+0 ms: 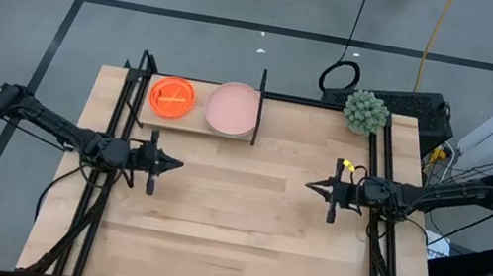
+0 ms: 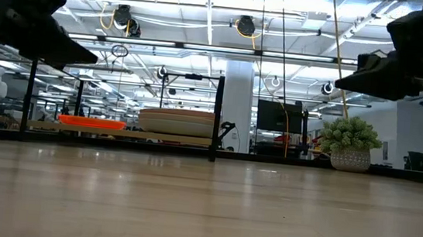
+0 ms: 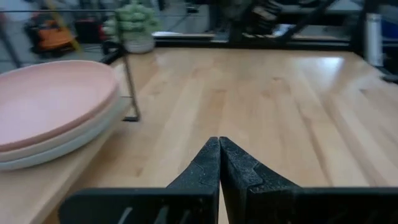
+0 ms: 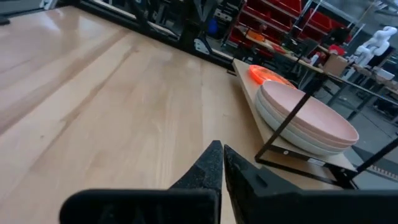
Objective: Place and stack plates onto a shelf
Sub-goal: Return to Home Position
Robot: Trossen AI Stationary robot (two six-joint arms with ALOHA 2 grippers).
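No legible text or labels anywhere.

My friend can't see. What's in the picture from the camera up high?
Seen from above, a shelf at the back of the wooden table holds two plate stacks, orange plates beside pink plates. Both robot arms hover over the table, left gripper and right gripper shut, tips facing each other.

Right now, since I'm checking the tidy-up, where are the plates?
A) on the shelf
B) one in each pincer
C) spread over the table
A: the orange plate and the pink-topped stack rest on the shelf; the left pincer and right pincer are shut, empty.
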